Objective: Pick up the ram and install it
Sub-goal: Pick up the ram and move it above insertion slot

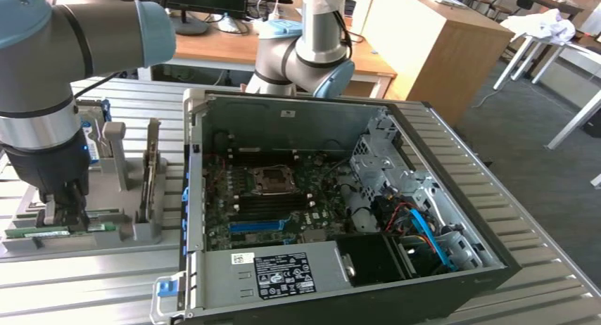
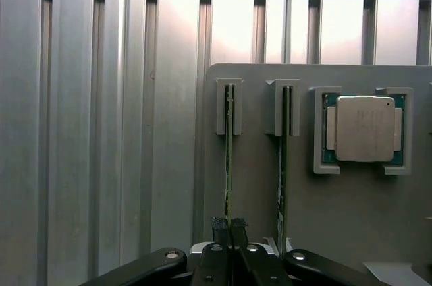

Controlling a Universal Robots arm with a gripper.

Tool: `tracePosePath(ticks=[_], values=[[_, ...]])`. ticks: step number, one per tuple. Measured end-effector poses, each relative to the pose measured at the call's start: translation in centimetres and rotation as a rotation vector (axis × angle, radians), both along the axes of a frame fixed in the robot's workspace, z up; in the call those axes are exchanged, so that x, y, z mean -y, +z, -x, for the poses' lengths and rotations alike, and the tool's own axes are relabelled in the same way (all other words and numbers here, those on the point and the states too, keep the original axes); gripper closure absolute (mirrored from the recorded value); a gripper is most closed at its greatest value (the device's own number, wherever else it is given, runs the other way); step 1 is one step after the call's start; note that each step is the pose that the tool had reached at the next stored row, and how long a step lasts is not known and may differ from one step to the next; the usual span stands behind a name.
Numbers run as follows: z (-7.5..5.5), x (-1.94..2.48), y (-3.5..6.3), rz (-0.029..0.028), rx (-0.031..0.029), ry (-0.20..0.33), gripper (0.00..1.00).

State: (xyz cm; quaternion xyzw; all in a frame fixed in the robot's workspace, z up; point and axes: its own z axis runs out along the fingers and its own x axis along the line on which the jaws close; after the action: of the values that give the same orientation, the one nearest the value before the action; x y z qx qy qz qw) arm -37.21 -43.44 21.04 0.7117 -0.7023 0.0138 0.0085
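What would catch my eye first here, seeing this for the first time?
The open computer case fills the middle of the exterior view, its circuit board laid bare. At that view's left the arm's gripper reaches down to a grey holder, pinching the ram, a thin green stick standing on edge. A square silver chip sits nearby.
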Motion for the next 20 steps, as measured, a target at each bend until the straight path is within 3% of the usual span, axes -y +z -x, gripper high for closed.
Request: tracePosePath(ticks=[20], values=[[0.0,0.0,3.49,-0.0001,0.0,0.0,0.88]])
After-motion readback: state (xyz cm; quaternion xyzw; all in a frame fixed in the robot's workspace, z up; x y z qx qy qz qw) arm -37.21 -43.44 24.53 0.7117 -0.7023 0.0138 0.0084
